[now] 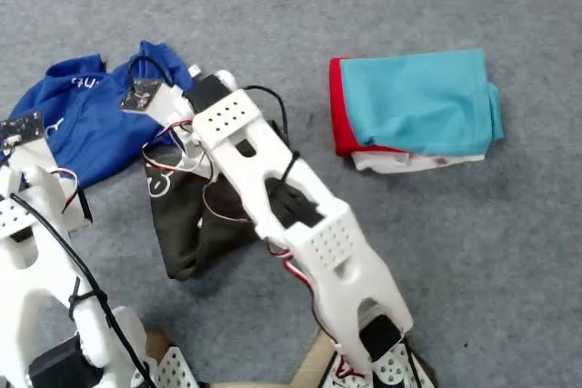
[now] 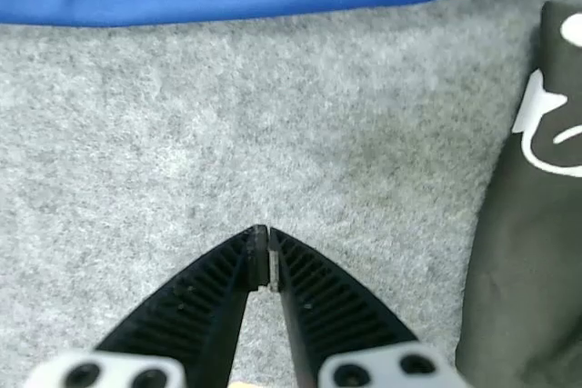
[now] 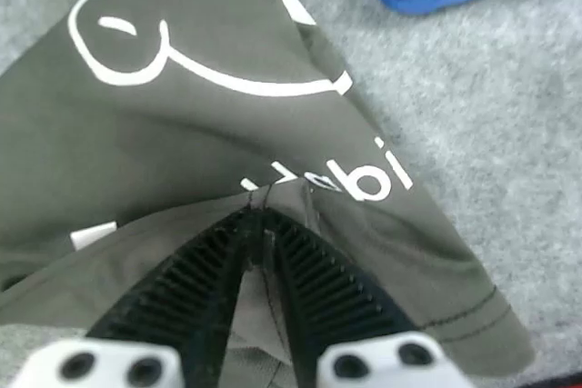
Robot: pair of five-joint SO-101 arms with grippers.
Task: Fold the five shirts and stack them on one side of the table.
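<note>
The high camera hangs above the table [image 1: 436,261] and looks steeply down from the arms' side. The arm bases [image 1: 382,343] sit at 6 o'clock and the table's far edge at 12, so the view takes in a wide stretch of it.

The left wrist camera rides just behind the left gripper [image 2: 264,256]. It looks along the closed fingertips, very near the grey cover.

The right wrist camera looks likewise past the right gripper [image 3: 261,224], close over the dark shirt [image 3: 182,124] it pinches.

All three views share that dark shirt and the blue shirt [image 1: 82,124], at 8 and 9 o'clock in the high view.
</note>
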